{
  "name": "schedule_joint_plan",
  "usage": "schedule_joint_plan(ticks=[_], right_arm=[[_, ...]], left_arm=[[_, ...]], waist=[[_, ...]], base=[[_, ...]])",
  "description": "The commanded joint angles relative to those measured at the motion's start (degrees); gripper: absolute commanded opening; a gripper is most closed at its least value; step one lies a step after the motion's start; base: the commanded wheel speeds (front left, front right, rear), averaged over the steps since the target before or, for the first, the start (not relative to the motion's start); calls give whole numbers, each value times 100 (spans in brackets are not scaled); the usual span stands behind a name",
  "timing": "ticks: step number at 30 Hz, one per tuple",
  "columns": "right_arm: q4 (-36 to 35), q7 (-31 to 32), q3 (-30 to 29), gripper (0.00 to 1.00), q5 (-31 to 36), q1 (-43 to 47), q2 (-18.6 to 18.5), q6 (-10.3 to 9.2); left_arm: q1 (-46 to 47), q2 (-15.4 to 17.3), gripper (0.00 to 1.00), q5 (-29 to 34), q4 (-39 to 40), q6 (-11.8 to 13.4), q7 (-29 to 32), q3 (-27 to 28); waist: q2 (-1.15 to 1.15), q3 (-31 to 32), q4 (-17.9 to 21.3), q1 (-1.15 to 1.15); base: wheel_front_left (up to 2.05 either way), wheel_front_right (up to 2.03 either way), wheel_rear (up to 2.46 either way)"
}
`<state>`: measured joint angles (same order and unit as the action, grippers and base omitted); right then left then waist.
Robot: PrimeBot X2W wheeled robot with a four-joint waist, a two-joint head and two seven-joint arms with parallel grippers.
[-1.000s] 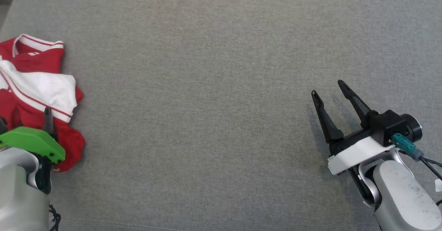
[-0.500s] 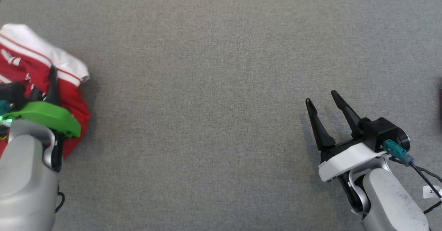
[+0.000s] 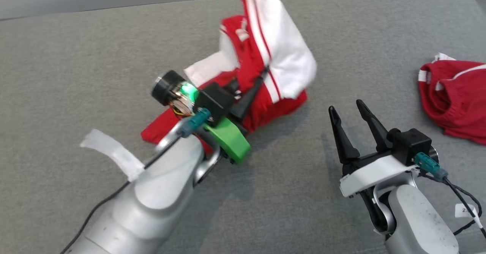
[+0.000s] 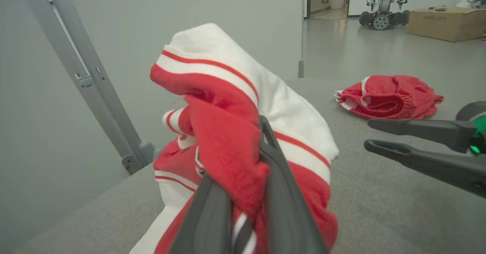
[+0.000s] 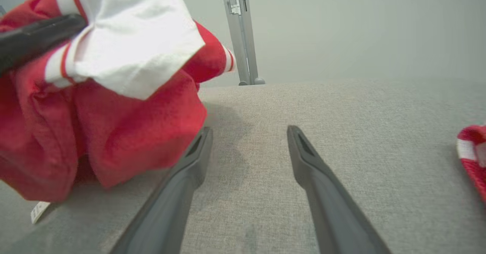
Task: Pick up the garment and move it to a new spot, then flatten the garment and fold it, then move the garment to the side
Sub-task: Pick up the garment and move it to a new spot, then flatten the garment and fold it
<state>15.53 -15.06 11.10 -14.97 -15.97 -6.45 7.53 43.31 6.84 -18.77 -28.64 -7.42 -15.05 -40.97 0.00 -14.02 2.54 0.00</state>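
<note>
Grips a bunched fold of the red-and-white garment with the left gripper, raised over the grey padded surface. Holds the right gripper wide and empty just beside. Risks losing the cloth from so small a pinch, or snagging it on those open fingers. Beyond: plain wall, metal post, cardboard box.

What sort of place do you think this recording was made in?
Probably a robotics lab or test room. In the left wrist view, another wheeled robot and a cardboard box stand on a bare, glossy floor beyond the grey fabric-covered table, all between plain walls.
</note>
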Motion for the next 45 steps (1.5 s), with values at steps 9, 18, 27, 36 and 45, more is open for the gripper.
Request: schedule_joint_plan(ticks=[9, 18, 27, 36, 45], right_arm=[[49, -15, -80, 100, -62, -51, 125, -7], [134, -15, -170, 100, 10, 191, 141, -7], [242, -15, -113, 100, 44, 423, 239, -7], [314, -15, -249, 100, 79, 753, 287, -7], [334, -15, -374, 100, 100, 914, 277, -7]], left_arm=[[-402, -41, 100, 73, -971, 54, -15, -288], [-1244, 56, 100, -29, -577, 425, -15, 874], [-2770, 207, 100, 107, 193, 821, -14, 2357], [-4060, -78, 100, 363, 706, 850, -9, 3404], [-4728, -339, 100, 648, 1044, 660, -8, 4050]], waist=[[0, -115, 1220, 0], [0, 366, 1022, 0], [0, 963, 862, 0], [0, 1290, 566, 0], [0, 1233, 349, 0]], base=[[0, 0, 0], [0, 0, 0], [0, 0, 0], [0, 0, 0], [0, 0, 0]])
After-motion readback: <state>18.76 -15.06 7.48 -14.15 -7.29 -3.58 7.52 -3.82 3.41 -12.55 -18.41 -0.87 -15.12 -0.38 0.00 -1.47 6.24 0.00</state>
